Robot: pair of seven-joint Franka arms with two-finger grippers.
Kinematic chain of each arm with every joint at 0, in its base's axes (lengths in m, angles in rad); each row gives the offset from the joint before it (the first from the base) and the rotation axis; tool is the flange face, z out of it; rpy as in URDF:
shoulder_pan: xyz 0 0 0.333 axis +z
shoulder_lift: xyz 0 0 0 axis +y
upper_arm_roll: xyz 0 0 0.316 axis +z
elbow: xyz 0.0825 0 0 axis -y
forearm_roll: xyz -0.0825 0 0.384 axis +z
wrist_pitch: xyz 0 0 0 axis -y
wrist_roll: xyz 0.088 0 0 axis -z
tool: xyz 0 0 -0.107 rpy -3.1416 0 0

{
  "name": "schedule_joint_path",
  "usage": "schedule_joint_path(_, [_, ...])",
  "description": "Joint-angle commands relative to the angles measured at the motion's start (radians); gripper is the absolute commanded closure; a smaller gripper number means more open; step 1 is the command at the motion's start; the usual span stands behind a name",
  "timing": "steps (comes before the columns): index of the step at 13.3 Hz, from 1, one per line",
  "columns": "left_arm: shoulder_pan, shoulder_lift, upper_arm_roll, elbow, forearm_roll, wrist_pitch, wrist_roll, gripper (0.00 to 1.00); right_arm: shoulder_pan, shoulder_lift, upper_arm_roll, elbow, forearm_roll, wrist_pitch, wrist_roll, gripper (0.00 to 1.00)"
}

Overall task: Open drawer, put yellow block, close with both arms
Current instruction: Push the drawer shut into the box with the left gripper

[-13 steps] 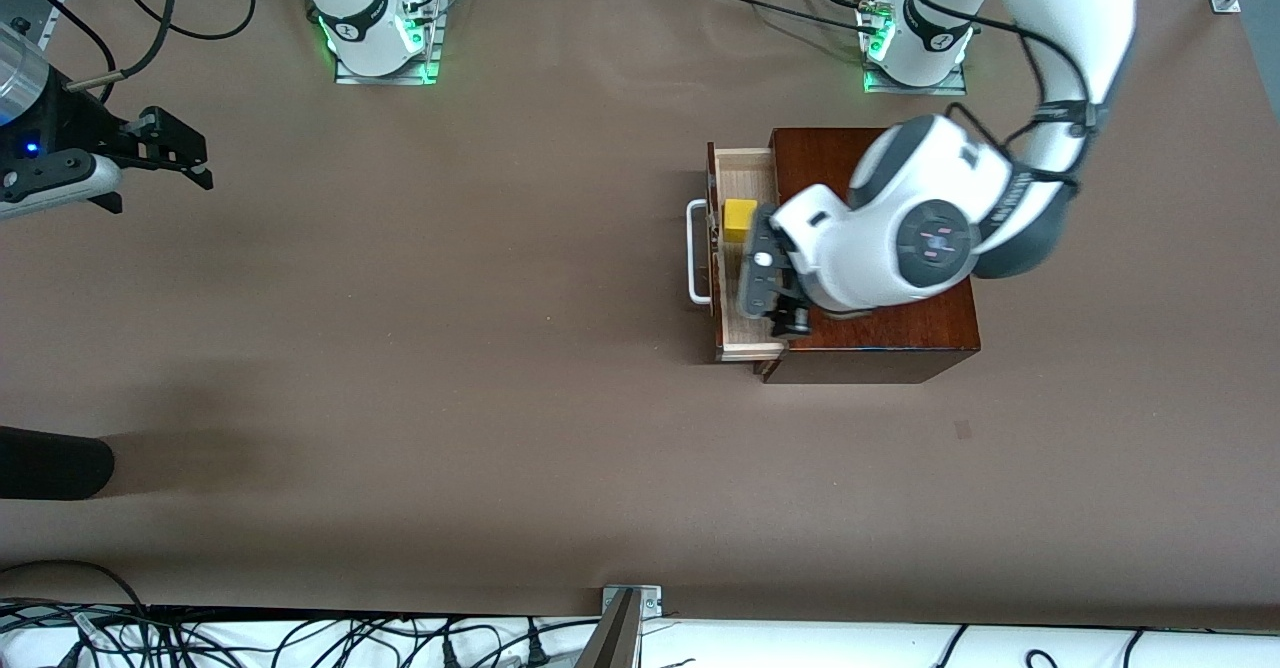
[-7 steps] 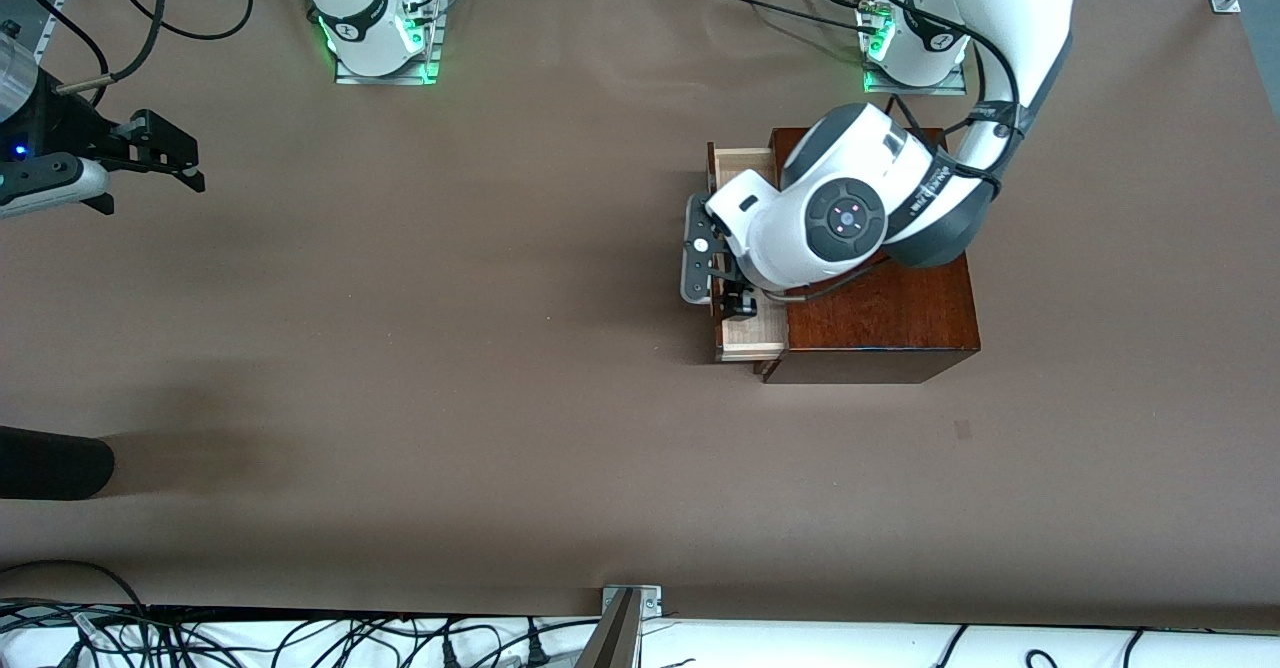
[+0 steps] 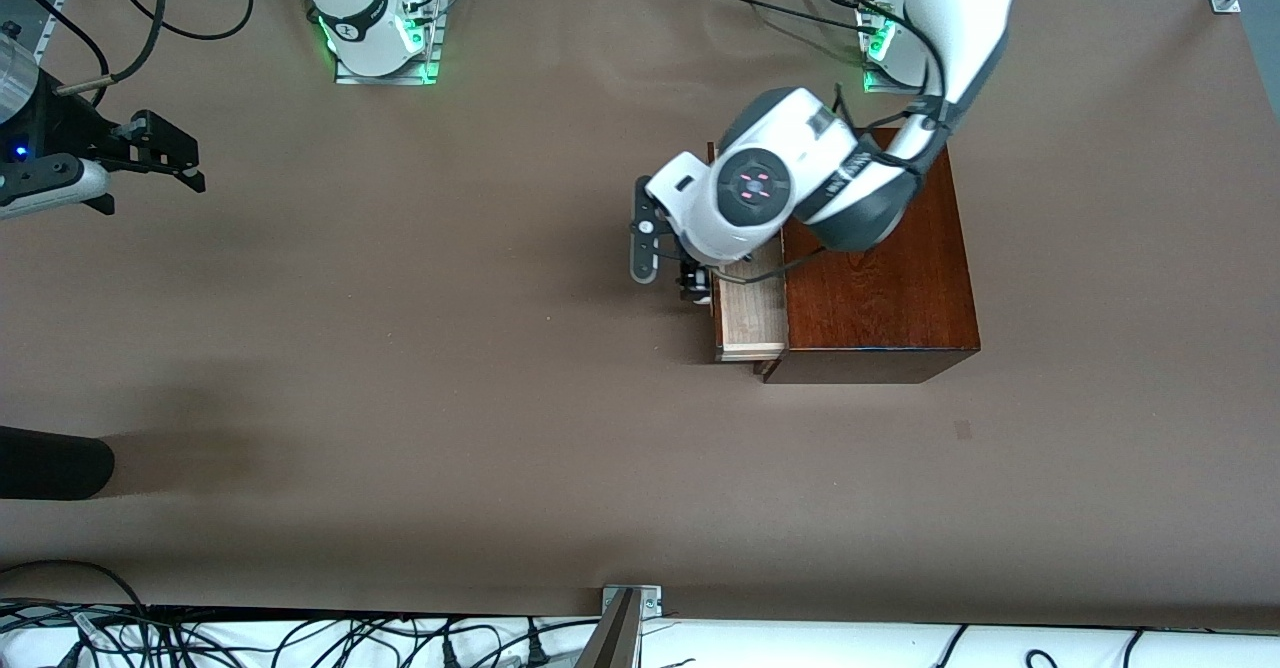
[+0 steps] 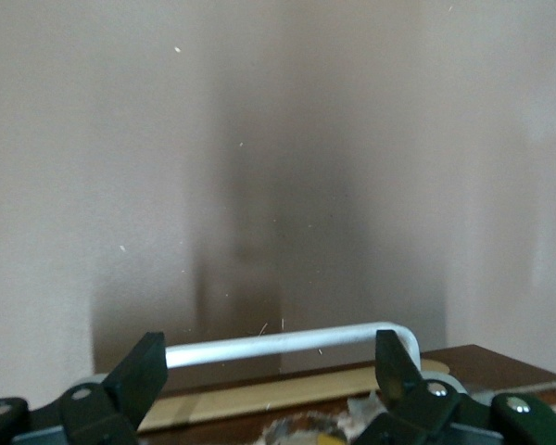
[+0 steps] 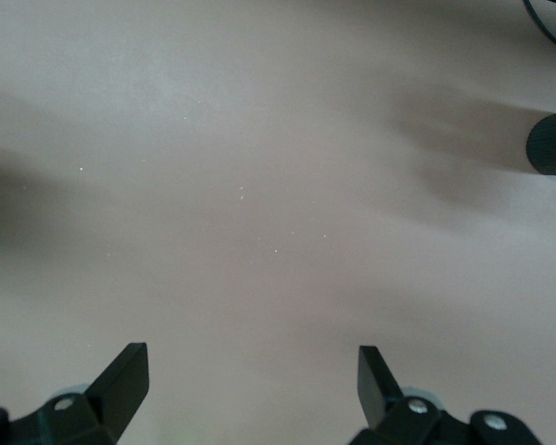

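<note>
A brown table cover (image 3: 450,368) bears a black rounded object (image 3: 50,463), possibly a roll, at its edge.

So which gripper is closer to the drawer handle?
Left. The left gripper hangs open right over the white handle in front of the drawer. The right gripper waits open, away at the right arm's end of the table.

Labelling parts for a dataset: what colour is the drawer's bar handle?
White; the handle shows best in the left wrist view, between the open left gripper's fingers.
</note>
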Motion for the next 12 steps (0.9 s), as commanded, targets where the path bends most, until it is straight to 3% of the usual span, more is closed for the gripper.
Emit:
schedule_joint_path(1, [-0.04,0.036,0.009,0.013,0.063,0.008,-0.043,0.0,-0.014,0.003,0.009,0.014,0.015,-0.013,0.006,0.0])
schedule_joint_path(8, [-0.03,0.04,0.006,-0.034,0.091,-0.024,-0.045,0.0,-0.014,0.003,0.009,0.014,0.015,-0.012,0.008,0.0])
schedule_joint_path(12, [0.013,0.03,0.01,-0.037,0.095,-0.161,-0.045,0.0,-0.014,0.003,0.009,0.014,0.015,-0.013,0.008,0.0])
